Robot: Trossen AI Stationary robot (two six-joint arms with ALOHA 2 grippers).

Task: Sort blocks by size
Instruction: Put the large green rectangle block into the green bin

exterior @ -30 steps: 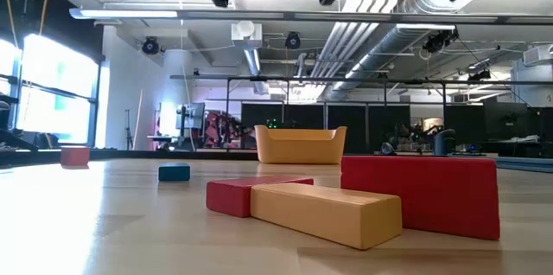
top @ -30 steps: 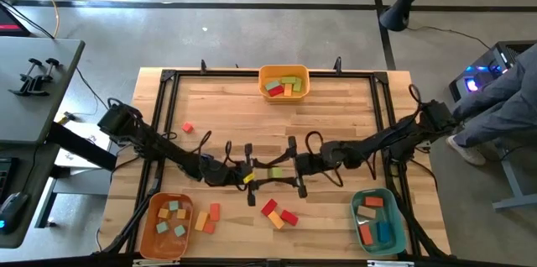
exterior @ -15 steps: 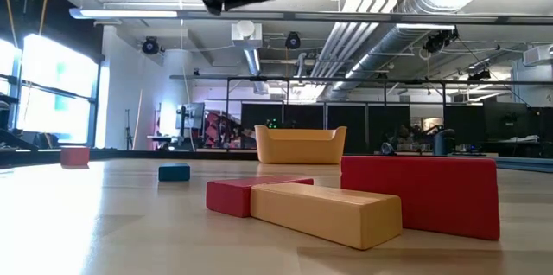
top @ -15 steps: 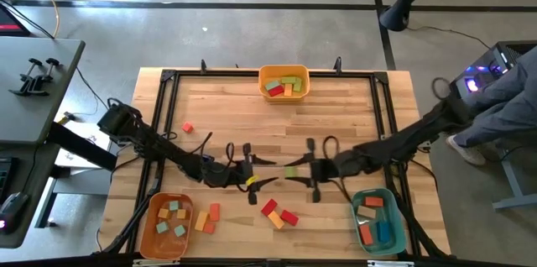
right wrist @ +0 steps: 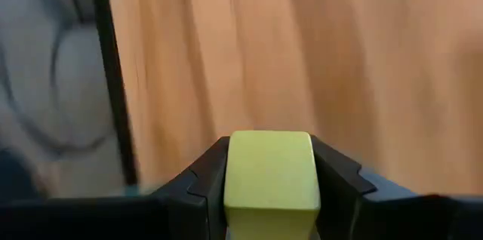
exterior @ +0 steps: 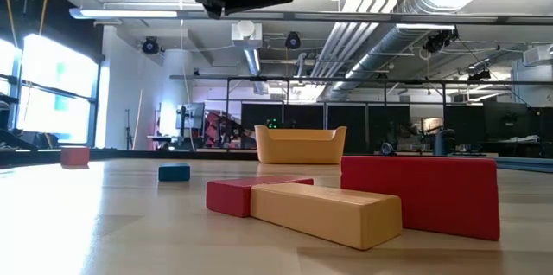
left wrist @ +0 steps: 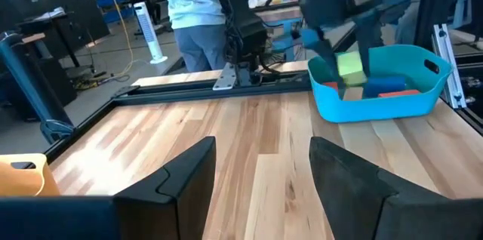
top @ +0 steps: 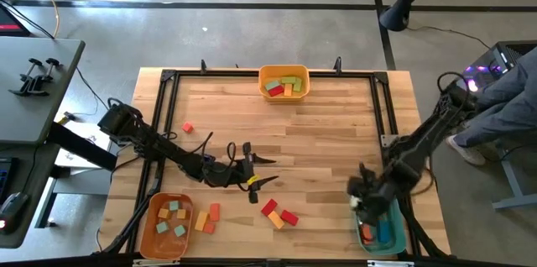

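Observation:
My right gripper [top: 362, 196] hangs over the left rim of the teal bin [top: 394, 235] at the near right, shut on a yellow-green block [right wrist: 270, 170]; the left wrist view shows that block [left wrist: 349, 66] above the bin [left wrist: 377, 104]. My left gripper [top: 270, 170] stands open and empty above the table's middle. One red block [top: 268, 208] [top: 289, 217] and an orange one [top: 276, 222] lie flat near the front edge; another red one stands on its long edge beside them. An orange block [top: 201, 221] and two red ones [top: 214, 212] lie beside the orange bin [top: 153, 217]. A small red cube [top: 187, 127] sits far left. My right gripper pinches the yellow-green block by two opposite side faces [right wrist: 235, 166] between its two fingers. The fingers slant steeply down from above. The block is lifted clear, over the teal bin's left end [left wrist: 324, 96].
A yellow bin [top: 284, 72] with several blocks stands at the far edge's middle. The orange bin and the teal bin each hold several blocks. A black frame [top: 382, 116] runs around the table. A person [top: 503, 99] sits beyond the right edge.
Both grippers met at the table's middle around the yellow-green block. My left gripper has opened and let it go. My right gripper has carried it toward the table's right and near edges, tipping from level to pointing down, and now holds it over the teal bin.

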